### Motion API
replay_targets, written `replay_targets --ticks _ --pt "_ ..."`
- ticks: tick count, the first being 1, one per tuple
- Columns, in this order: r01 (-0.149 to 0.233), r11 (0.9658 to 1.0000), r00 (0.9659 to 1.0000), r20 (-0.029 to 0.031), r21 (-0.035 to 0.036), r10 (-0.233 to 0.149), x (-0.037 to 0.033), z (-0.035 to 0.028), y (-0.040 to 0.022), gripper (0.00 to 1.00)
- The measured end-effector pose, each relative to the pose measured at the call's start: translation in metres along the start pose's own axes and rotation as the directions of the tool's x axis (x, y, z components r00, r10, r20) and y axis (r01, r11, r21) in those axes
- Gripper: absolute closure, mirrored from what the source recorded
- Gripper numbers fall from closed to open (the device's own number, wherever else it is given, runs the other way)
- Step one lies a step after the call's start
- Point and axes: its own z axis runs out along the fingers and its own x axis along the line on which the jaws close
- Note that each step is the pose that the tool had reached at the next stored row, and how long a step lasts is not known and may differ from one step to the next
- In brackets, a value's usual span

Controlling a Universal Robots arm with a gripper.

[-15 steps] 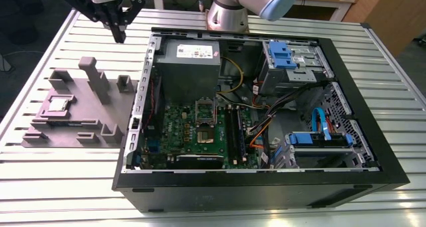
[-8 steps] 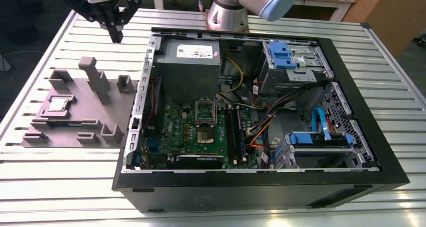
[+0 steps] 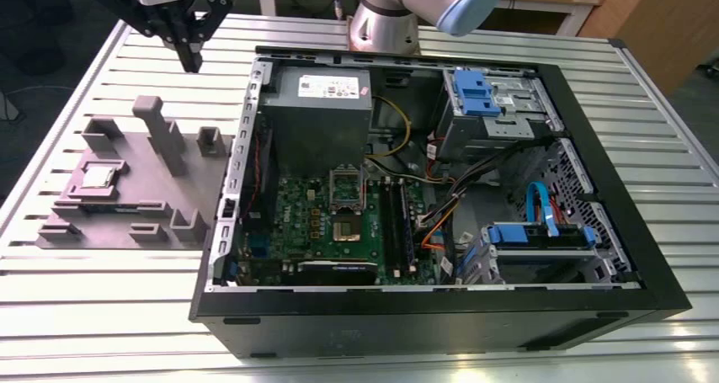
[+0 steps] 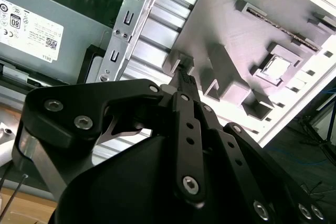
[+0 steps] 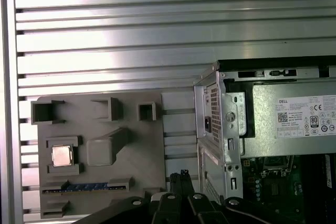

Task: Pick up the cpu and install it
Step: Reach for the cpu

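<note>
Hovering over the ribbed aluminium tabletop point(image 3: 90, 290), near the far corner of the open black computer case point(image 3: 450, 316), the black two-fingered hand point(image 3: 194, 61) point(image 4: 185, 80) point(image 5: 182, 176) has its fingers drawn together, with nothing between them. The cpu point(image 3: 99, 177) point(image 4: 276, 66) point(image 5: 62, 156), a small flat square chip with a silvery top, lies in a square recess of the grey moulded parts tray point(image 3: 146, 210) beside the case, towards the exterior view's left and well apart from the hand.
</note>
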Motion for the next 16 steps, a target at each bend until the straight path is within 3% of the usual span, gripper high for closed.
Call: replay_targets --ticks 16 --pt "0.0 1.0 1.0 0.0 0.0 0.0 0.011 0.0002 -0.0007 0.89"
